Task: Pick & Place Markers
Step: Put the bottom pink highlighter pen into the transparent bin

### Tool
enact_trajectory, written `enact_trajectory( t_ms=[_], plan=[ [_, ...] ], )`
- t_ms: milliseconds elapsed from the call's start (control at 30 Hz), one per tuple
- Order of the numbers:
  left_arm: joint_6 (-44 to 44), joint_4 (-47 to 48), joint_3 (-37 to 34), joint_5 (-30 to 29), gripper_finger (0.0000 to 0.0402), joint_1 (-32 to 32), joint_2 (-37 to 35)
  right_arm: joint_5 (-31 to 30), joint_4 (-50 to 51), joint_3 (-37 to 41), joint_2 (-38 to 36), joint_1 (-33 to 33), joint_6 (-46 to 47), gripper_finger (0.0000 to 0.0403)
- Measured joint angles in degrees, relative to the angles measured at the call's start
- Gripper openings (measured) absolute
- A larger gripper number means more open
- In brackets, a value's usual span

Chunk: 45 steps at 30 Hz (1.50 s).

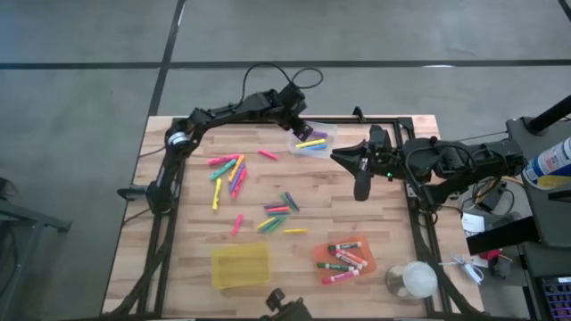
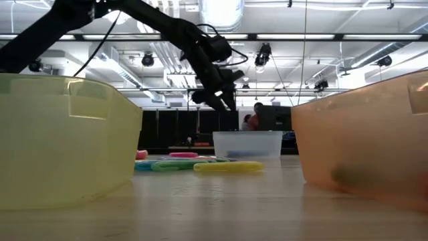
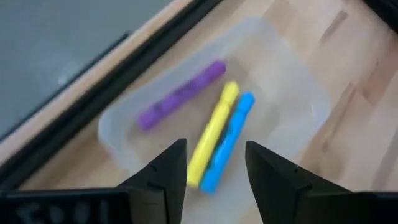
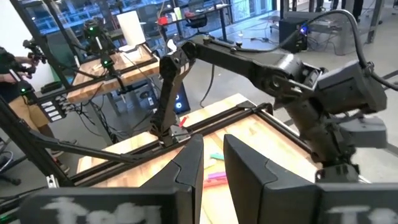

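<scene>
Above the clear bin my left gripper hangs, fingers apart and holding nothing; purple, yellow and blue markers lie inside. Right gripper, slightly open and empty, waits over mid-table, clear of my path.

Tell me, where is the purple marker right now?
The purple marker lies inside the clear bin at the table's far edge, beside a yellow and a blue marker, under the left tool.

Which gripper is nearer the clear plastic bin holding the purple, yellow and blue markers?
Left. The left gripper hangs open directly above the clear plastic bin at the table's far edge. The right gripper sits off to the bin's right, nearer the table's middle, over bare wood.
</scene>
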State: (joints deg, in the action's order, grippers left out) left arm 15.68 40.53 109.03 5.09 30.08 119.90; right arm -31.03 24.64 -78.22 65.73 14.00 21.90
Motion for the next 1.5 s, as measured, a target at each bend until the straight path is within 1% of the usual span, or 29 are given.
enact_trajectory(
  t_ms=[133,233,400,467,633,733,800,1033,1233,1367,1500],
  plan=[
    [4.0,11.6,0.1,-0.3,0.0156,-0.4,-2.3,0.0,0.4,0.0,0.0,0.0,-0.1,0.0057],
    [4.9,19.4,-0.3,-1.0,0.0156,-0.9,-3.4,0.0,0.4,0.0,0.0,0.0,-0.3,0.0057],
    [5.7,30.3,-0.8,-6.0,0.0156,-2.8,-4.1,0.0,0.4,0.0,0.0,0.0,-1.1,0.0057],
    [5.9,31.0,-1.9,-7.1,0.0156,-3.8,-4.1,0.0,0.4,0.0,0.0,0.0,-1.2,0.0057],
    [8.5,34.7,-6.6,-6.7,0.0156,-6.5,-5.0,0.0,0.4,0.0,0.0,0.0,-1.4,0.0057],
    [10.3,32.8,-11.3,-7.4,0.0156,-8.0,-7.9,0.0,0.4,0.0,0.0,0.0,-1.4,0.0057],
    [12.5,29.6,-15.1,-6.5,0.0156,-8.7,-10.8,0.0,0.4,0.0,0.0,0.1,-1.4,0.0057],
    [23.3,19.1,-31.6,-5.9,0.0156,-10.7,-24.0,0.0,0.3,0.0,0.0,0.1,-2.4,0.0057],
    [30.9,13.8,-44.3,-5.4,0.0156,-11.6,-33.9,0.0,0.3,0.0,0.0,0.1,-2.6,0.0057],
    [33.7,10.8,-49.6,-4.0,0.0156,-11.9,-37.7,0.0,0.3,0.0,0.0,0.1,-2.6,0.0057],
    [34.0,8.5,-51.2,-3.6,0.0156,-12.8,-39.4,0.0,0.5,0.0,0.0,0.1,-2.5,0.0057]
  ],
)
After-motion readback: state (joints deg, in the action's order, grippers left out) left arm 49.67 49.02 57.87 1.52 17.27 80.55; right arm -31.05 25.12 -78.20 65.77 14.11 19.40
